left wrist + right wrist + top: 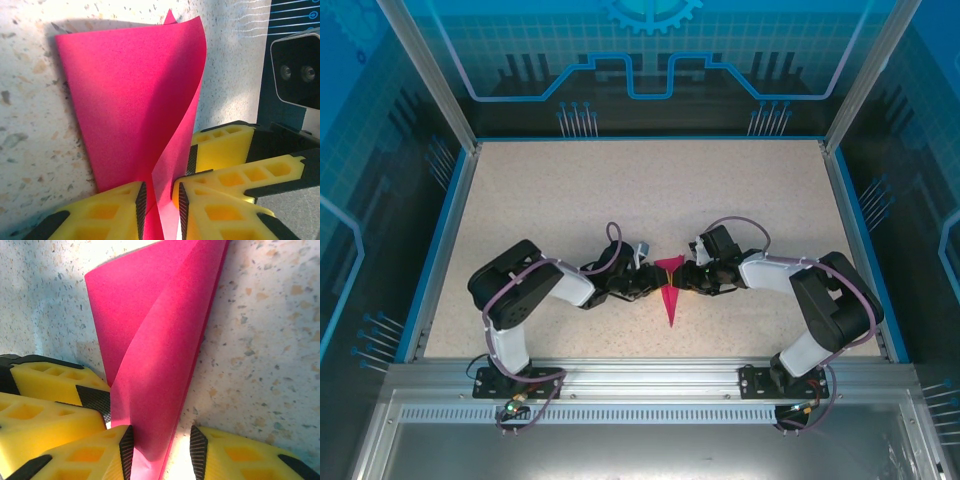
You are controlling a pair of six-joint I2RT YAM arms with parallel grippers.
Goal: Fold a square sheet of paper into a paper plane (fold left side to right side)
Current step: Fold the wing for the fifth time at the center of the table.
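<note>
One paper plane (pixel 672 300), part-made: thin, matte magenta-pink stock, lying about midway between the left and right edges of the speckled table (pixel 570 200) and nearer its near edge than its far one. The long axis runs from far edge to near edge, with the sharp tip toward the near edge and the wide end toward the far edge. Two grippers flank the wide end and are about equally close. The left flap stands up off the table in a soft, uncreased curl over the flat layer. Left gripper (pixel 161 207): yellow honeycombed fingers and black grooved pads (pixel 141 205), jaws narrow about the flap's lower edge. A sliver of light shows beside one pad, so a firm pinch cannot be confirmed. Right gripper (pixel 162 450): jaws parted wider, with the flap against one pad and a plain gap before the other pad (pixel 198 450); it grips nothing. Judgement: the fold crosses the long axis from left to right, so the left gripper is the likely carrier, and the right gripper stands in its path.
</note>
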